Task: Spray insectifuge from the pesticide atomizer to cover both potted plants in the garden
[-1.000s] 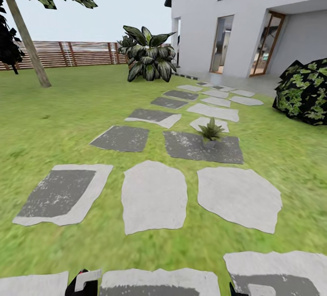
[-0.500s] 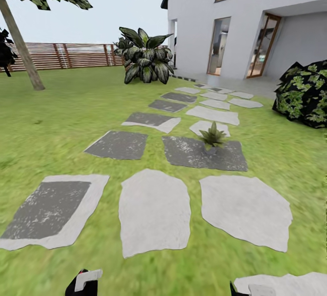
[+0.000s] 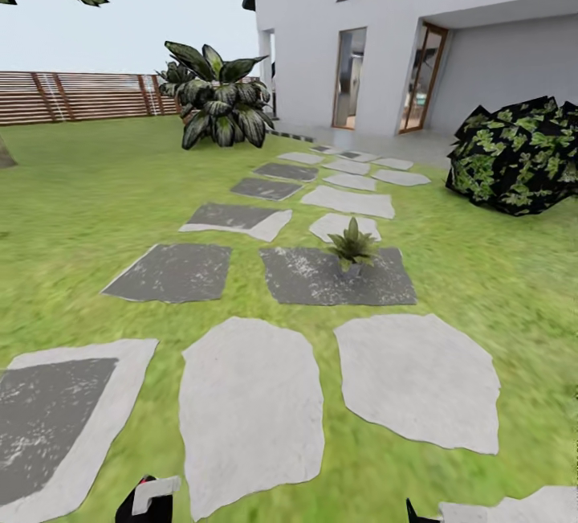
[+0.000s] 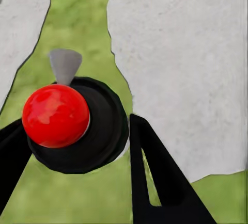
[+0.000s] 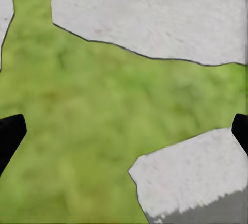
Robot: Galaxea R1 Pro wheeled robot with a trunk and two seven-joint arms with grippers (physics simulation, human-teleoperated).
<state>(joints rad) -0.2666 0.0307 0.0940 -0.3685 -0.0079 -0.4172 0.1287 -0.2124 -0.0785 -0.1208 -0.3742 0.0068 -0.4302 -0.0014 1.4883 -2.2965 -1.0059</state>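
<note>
One potted plant [image 3: 352, 243], a small rosette of pointed green leaves in a little grey pot, stands on a dark stepping stone [image 3: 321, 278] ahead and slightly right in the head view. The other potted plant is out of view. My left gripper [image 4: 75, 127] is closed on the pesticide atomizer, a red ball on a black disc [image 4: 56, 115], above grass and a pale stone. My right gripper [image 5: 125, 131] is open and holds nothing, above grass and pale stone slabs.
Grey stepping stones [image 3: 249, 410] lead across the lawn to a white house [image 3: 401, 33]. A large broad-leaved plant [image 3: 215, 97] stands at the back left, a dark bush [image 3: 514, 155] at the right, and a brown slatted fence [image 3: 72, 96] at the far left.
The whole head view has shifted: the camera has moved forward and turned right. The tree trunk has slid out at the left. Both arms keep their place at the bottom edge.
</note>
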